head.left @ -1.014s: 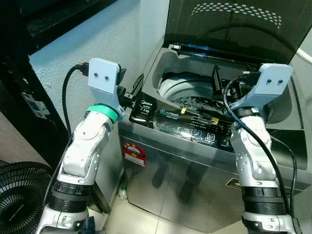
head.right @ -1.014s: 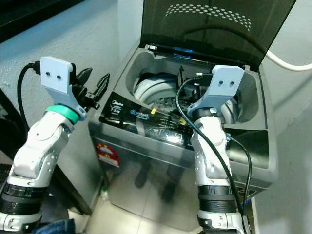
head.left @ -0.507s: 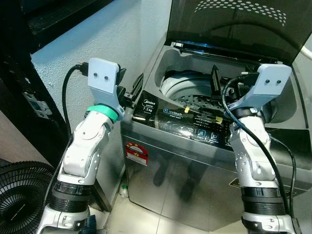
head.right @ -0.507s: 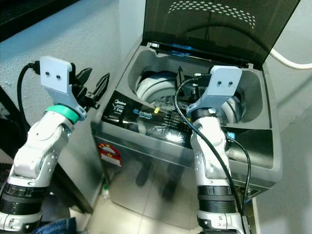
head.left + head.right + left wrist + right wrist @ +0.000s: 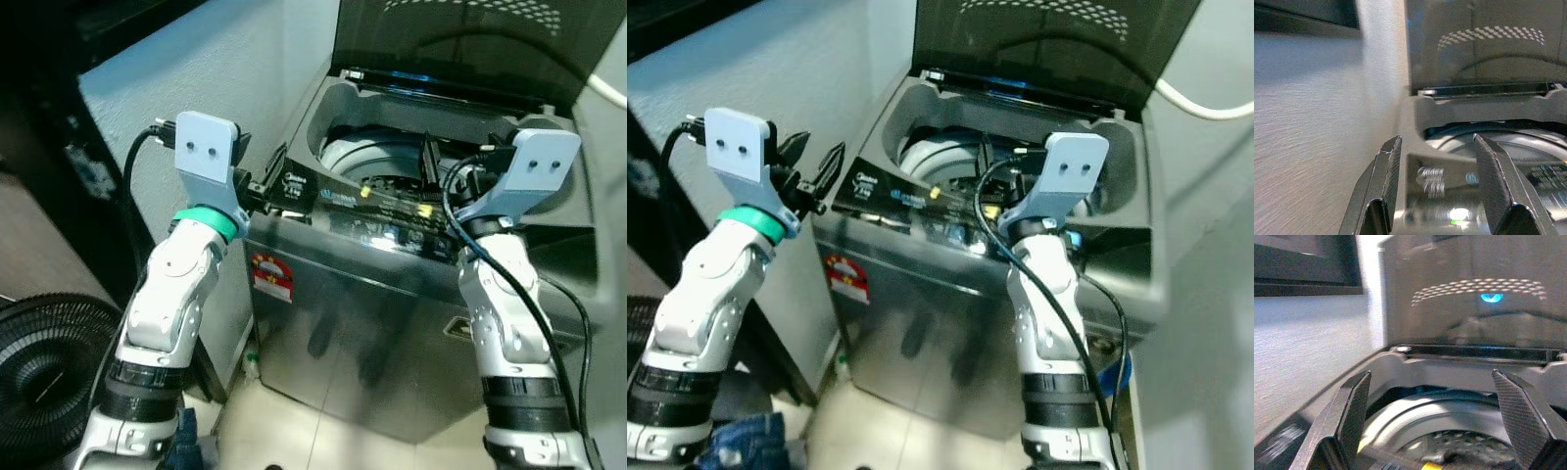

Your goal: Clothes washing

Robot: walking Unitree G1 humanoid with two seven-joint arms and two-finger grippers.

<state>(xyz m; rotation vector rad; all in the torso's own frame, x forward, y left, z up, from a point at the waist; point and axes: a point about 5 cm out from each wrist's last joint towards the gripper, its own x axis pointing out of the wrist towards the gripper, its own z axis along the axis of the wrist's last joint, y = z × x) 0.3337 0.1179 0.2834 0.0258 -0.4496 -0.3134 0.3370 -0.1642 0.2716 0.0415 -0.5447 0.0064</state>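
Since the earlier frames the whole scene had slid and shrunk a little in the head views, so the camera, not the machine, had moved: more floor and a round black fan grille (image 5: 39, 367) showed at seven o'clock, and the arms kept the same raised pose. The silver top-loading washing machine (image 5: 372, 323) stood at the centre with its dark tinted lid (image 5: 1048, 44) propped up at twelve o'clock and the white perforated drum (image 5: 377, 162) open below it; no laundry could be made out inside. The left gripper (image 5: 811, 164) hovered at nine o'clock, just beside the machine's front left corner near the glossy black control panel (image 5: 392, 208), its fingers spread apart and holding nothing. The right gripper (image 5: 1435, 418) hung over the tub opening at about one o'clock, its fingers splayed wide and likewise empty. A crumpled blue cloth (image 5: 740, 441) lay on the floor at seven o'clock. The step appeared to be a move back from the open washer, before loading; the next move probably called for fetching clothes and bringing them over the drum.
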